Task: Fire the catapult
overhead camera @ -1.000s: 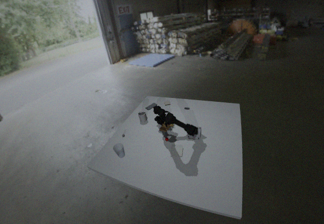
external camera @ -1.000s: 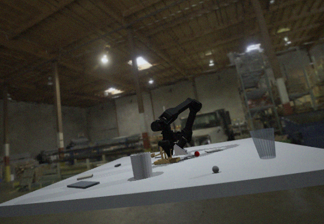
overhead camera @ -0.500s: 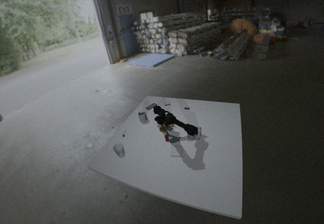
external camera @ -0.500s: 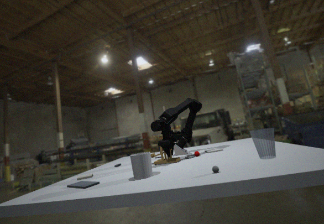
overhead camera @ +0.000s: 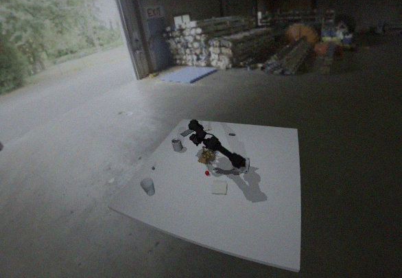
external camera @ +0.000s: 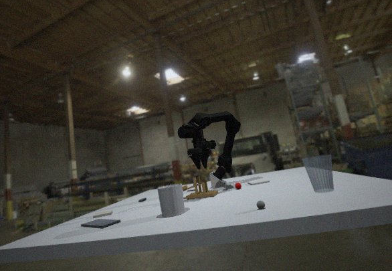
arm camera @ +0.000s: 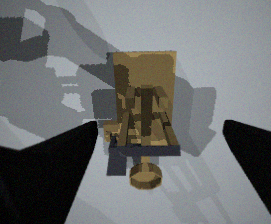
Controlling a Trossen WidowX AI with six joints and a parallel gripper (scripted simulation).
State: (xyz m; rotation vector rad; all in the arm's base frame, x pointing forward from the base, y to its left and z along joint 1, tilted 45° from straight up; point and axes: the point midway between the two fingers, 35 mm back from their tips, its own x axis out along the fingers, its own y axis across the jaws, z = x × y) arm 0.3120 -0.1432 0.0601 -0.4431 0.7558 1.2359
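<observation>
The wooden catapult (overhead camera: 206, 156) (external camera: 201, 195) (arm camera: 144, 70) stands on the table, with its empty round cup (arm camera: 146, 177) at the lower end in the wrist view. My gripper (external camera: 203, 168) (arm camera: 159, 126) is open and empty above the catapult, its fingers wide to either side in the wrist view. The red ball (overhead camera: 206, 173) (external camera: 238, 186) lies on the table beside the catapult. The mug (overhead camera: 177, 145) (external camera: 170, 201), pale grey in this light, stands upright apart from the catapult. Neither ball nor mug shows in the wrist view.
A ribbed translucent cup (overhead camera: 147, 186) (external camera: 319, 174) stands near the table edge. A grey ball (overhead camera: 153, 168) (external camera: 260, 205) lies between it and the mug. A dark flat plate (overhead camera: 186, 132) (external camera: 101, 223), pale tiles (overhead camera: 219, 187) (external camera: 102, 214) and a small dark object (overhead camera: 232, 134) (external camera: 142, 199) also lie there.
</observation>
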